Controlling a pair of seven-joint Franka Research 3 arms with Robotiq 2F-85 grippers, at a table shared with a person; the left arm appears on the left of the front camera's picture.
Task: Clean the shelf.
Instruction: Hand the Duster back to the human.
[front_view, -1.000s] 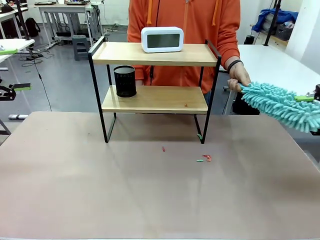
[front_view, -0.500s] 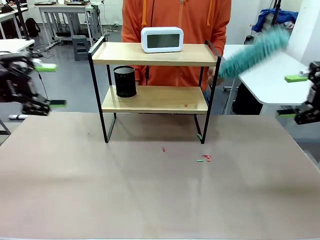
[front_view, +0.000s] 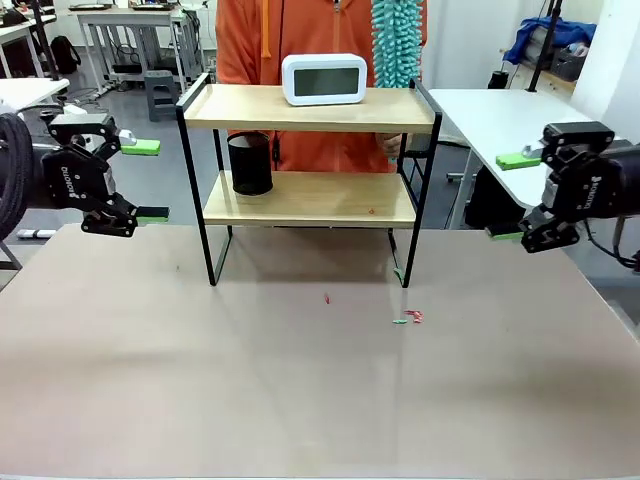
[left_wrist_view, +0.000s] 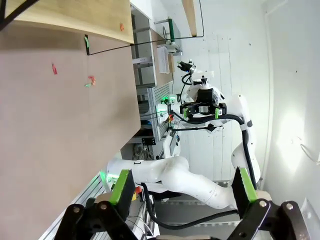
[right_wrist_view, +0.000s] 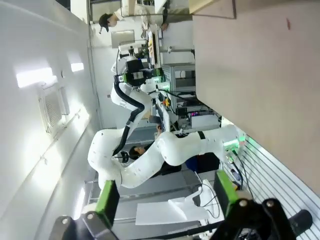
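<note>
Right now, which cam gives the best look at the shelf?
Front view: the whole shelf shows upright, both boards and all the legs, with the clock on top and the black cup on the lower board. Left wrist view catches the lower board's corner; right wrist view shows just a board edge.

Even bright overhead light, front view sharp, soft shadows; wrist views fisheye-bent at edges, ceiling lamps (right_wrist_view: 35, 77) blown out.

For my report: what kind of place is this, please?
Most likely a robotics lab: two white robot arms, left gripper and right gripper, at a work table, with more white tables behind.
</note>
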